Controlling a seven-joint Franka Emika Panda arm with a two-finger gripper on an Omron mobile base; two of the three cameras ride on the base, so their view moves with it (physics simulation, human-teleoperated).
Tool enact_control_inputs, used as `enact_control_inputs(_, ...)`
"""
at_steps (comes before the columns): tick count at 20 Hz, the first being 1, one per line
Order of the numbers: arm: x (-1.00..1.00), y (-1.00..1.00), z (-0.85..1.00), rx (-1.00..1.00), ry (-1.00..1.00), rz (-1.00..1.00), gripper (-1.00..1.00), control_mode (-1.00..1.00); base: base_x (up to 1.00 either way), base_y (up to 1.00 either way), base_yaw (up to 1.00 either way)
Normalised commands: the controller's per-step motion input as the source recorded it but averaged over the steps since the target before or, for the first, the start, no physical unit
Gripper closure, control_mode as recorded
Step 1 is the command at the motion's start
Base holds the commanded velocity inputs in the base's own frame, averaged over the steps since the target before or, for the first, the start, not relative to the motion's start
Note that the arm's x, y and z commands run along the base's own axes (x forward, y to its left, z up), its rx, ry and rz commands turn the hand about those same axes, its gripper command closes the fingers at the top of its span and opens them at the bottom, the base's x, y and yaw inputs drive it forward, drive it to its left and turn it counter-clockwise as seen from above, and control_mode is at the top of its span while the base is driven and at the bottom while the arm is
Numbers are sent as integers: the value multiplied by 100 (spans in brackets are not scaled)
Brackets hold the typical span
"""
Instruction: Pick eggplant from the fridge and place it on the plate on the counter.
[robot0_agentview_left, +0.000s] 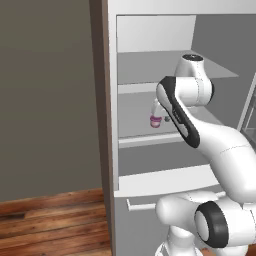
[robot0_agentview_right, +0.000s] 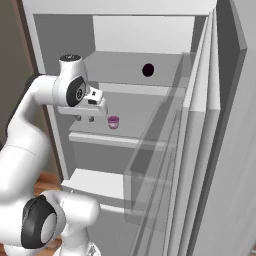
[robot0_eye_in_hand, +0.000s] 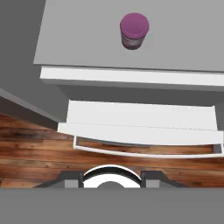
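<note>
The white arm reaches up from its base and bends forward into the open fridge (robot0_agentview_right: 150, 35), its wrist level and the hand turned straight down over the near edge of a middle shelf (robot0_agentview_right: 100, 137). The pincer (robot0_agentview_right: 85, 119) hangs open with nothing between its tips, left of a small pink-purple cup (robot0_agentview_right: 113, 122) standing upright on that shelf. The eggplant (robot0_agentview_right: 148, 70) lies on the shelf above, toward the front and to the right.

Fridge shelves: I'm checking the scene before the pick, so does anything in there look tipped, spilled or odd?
Nothing stands out. The small pink-purple cup stands upright on a middle shelf of the fridge with no spill around it. The eggplant sits on the shelf above, nearer the front.
</note>
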Motion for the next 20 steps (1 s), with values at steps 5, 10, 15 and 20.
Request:
enact_control_inputs(5, -1, -5, 0, 0, -14, 0, -100, -100, 0, 0, 0)
enact_control_inputs(10, -3, -28, 12, 0, -32, -1, -100, -100, 0, 0, 0)
enact_control_inputs(15, -2, -29, 23, 0, -34, -6, -100, -100, 0, 0, 0)
enact_control_inputs(20, 0, -17, 42, 0, -22, -11, -100, -100, 0, 0, 0)
